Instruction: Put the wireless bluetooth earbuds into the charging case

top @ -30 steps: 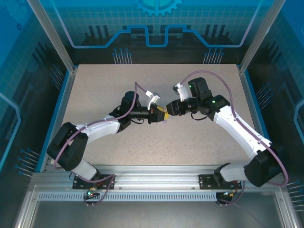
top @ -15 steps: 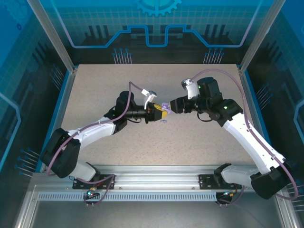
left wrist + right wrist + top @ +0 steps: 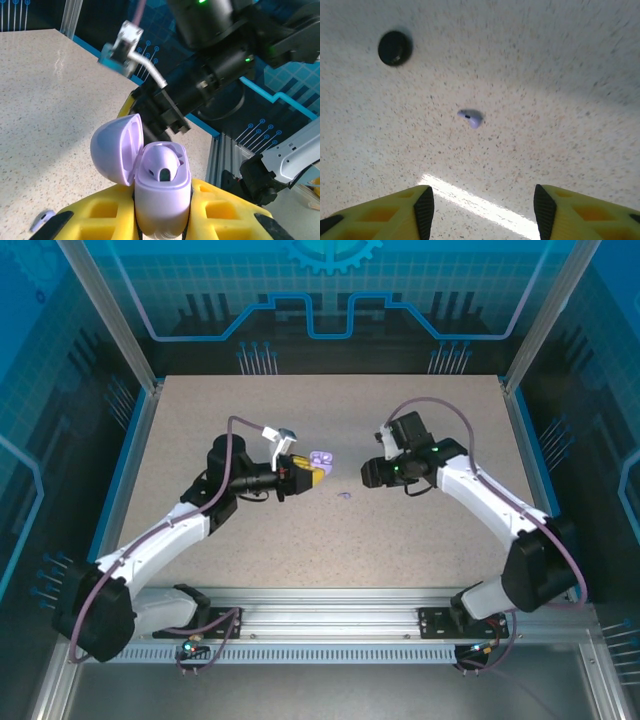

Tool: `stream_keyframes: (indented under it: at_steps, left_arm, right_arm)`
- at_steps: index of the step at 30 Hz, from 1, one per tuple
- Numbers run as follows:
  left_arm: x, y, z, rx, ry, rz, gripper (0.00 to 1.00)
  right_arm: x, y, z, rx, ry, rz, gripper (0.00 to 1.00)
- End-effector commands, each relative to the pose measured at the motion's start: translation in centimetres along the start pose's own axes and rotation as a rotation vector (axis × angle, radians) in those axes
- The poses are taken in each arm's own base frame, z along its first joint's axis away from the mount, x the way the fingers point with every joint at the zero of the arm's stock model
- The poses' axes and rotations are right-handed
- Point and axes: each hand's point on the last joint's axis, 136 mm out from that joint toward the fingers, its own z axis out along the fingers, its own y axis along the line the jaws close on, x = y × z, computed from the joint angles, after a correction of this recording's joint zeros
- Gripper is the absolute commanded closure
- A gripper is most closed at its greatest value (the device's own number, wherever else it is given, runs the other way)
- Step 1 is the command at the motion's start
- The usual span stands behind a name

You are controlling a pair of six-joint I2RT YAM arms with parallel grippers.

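My left gripper (image 3: 162, 222) is shut on the open lavender charging case (image 3: 162, 192), lid (image 3: 114, 155) swung to the left. One lavender earbud (image 3: 162, 162) sits in the case. From above, the case (image 3: 322, 458) pokes out of the left gripper (image 3: 313, 477) at mid-table. A second lavender earbud (image 3: 343, 494) lies loose on the table between the two grippers, also at the left wrist view's bottom left corner (image 3: 45, 217). My right gripper (image 3: 480, 210) is open and empty, hovering over that earbud (image 3: 471, 118). From above the right gripper (image 3: 366, 473) is right of it.
A small black round object (image 3: 395, 47) lies on the speckled table (image 3: 420, 540) beyond the loose earbud in the right wrist view. The right arm (image 3: 215, 60) looms close behind the case in the left wrist view. Blue walls fence the table.
The grippers, close together a second ago, have parted. The left arm drew back left with the case. The right gripper pulled away and a lavender earbud still lies on the table.
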Motion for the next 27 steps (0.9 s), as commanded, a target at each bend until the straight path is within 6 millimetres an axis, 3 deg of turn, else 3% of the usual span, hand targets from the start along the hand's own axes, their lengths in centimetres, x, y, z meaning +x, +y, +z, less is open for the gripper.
stream_keyframes:
  at_steps: [1, 7, 14, 27]
  left_arm:
    - [1.1, 0.6, -0.8, -0.034, 0.026, -0.008, 0.93]
    - [1.1, 0.8, -1.0, -0.046, 0.022, -0.014, 0.93]
    - [1.4, 1.0, -1.0, -0.054, 0.03, -0.02, 0.93]
    - [1.7, 1.3, -1.0, -0.067, 0.042, -0.02, 0.93]
  right_arm:
    - [1.1, 1.6, 2.4, -0.087, 0.077, 0.009, 0.46]
    - [2.4, 3.8, 6.8, -0.144, 0.199, -0.004, 0.53]
    - [3.1, 5.6, 10.2, -0.176, 0.269, 0.001, 0.56]
    - [3.6, 4.3, 13.0, -0.097, 0.305, 0.04, 0.57]
